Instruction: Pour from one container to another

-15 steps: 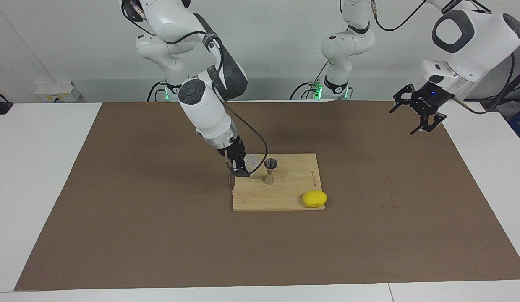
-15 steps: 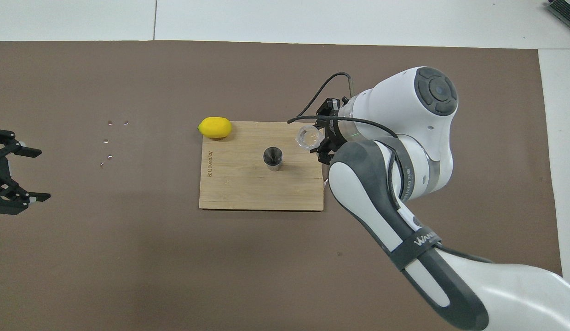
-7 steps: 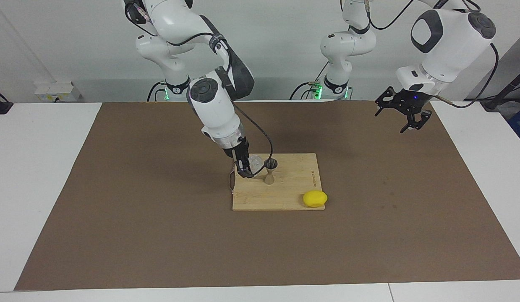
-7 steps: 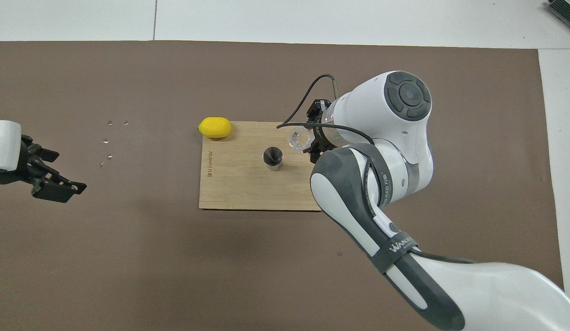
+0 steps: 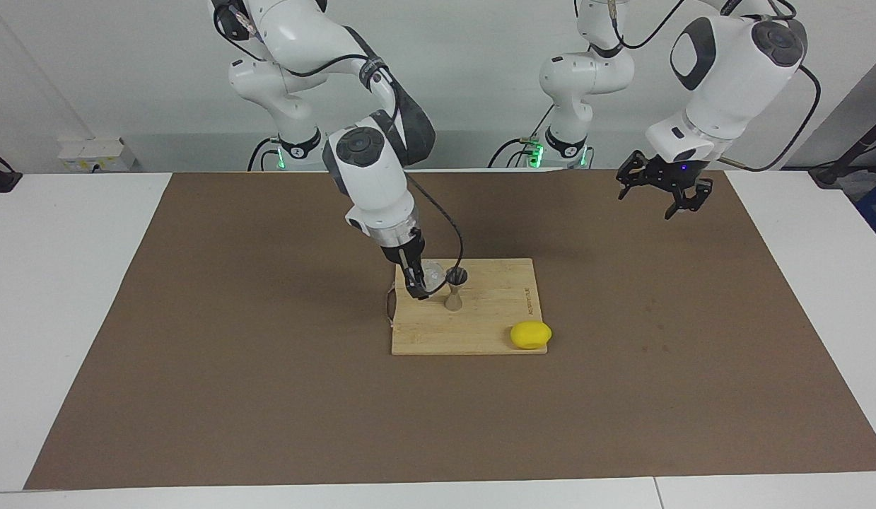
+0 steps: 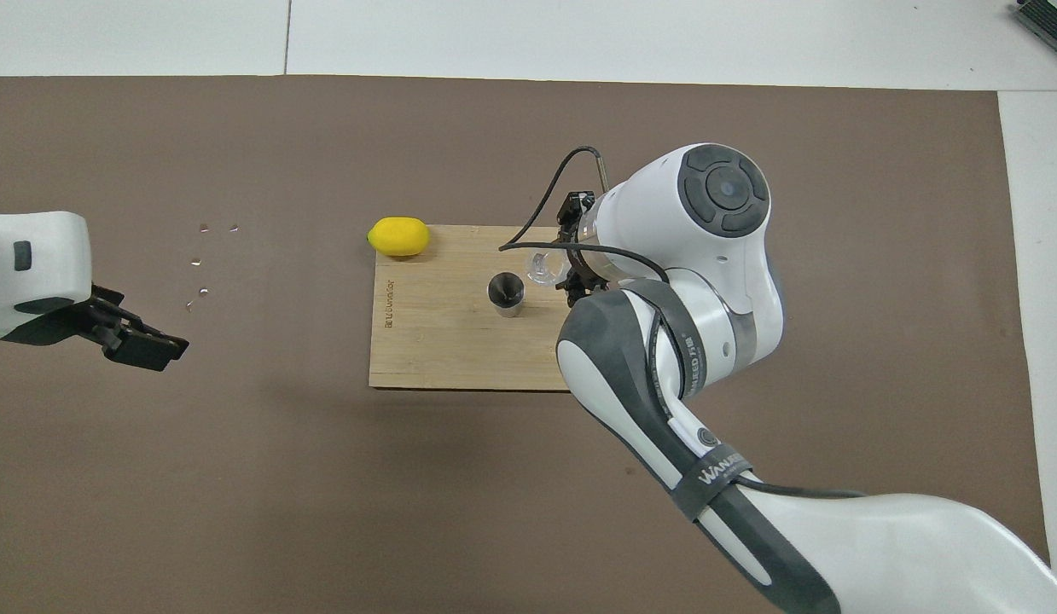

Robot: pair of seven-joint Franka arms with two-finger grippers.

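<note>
Your right gripper point(image 5: 418, 281) — fingers clamped on the clear glass tumbler point(image 5: 430, 273), held tilted over the cutting board point(image 5: 480, 332), its rim leaning toward the mouth of the metal jigger point(image 5: 454, 288); whether the two touch cannot be told. You find the jigger upright on the board, near the middle of it. Your left gripper point(image 5: 660, 186) — fingers spread wide, holding nothing, raised over the brown mat point(image 5: 232, 367) toward the left arm's end of the table. A lemon point(image 5: 530, 334) rests at the board's corner farthest from the robots, on that same end.
</note>
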